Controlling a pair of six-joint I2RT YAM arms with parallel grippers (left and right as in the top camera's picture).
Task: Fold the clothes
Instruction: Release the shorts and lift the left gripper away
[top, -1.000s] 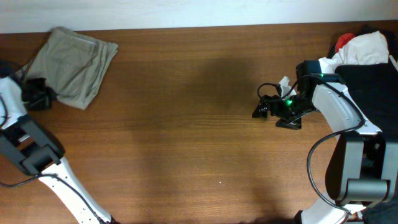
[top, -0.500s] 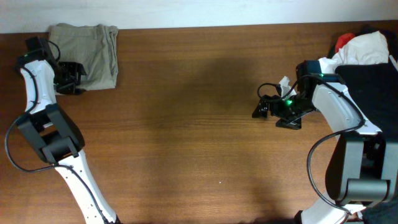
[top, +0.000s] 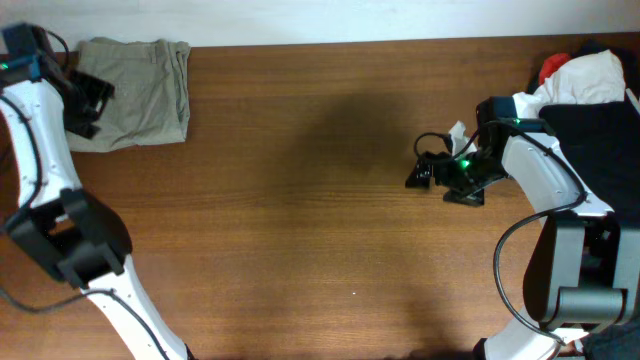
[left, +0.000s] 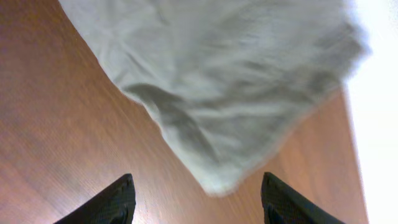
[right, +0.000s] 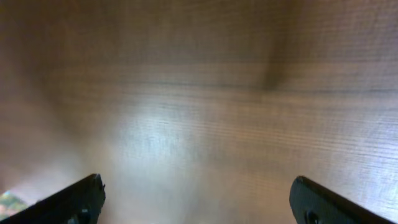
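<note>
My left gripper (left: 200, 200) is released, jaws spread wide with nothing between them. The folded khaki garment (left: 217, 74) lies just ahead of the fingertips, flat on the table (left: 56, 124), one corner pointing back into the gap between my jaws. From overhead the fold looks close to square, so I cannot name a long axis; its near edges run diagonally away from the jaws on both sides.

My right gripper (right: 199, 199) is also released and empty, with only bare wood ahead of it. The unfolded heap (top: 585, 72) — a white piece on top, something red beside it, a black cloth (top: 600, 140) nearer — lies behind that gripper, past its wrist and well apart from the left one.

I judge the khaki piece finished and the heap next. The right arm is plainly nearer — it would have to turn back toward it, since the jaws now face away.
</note>
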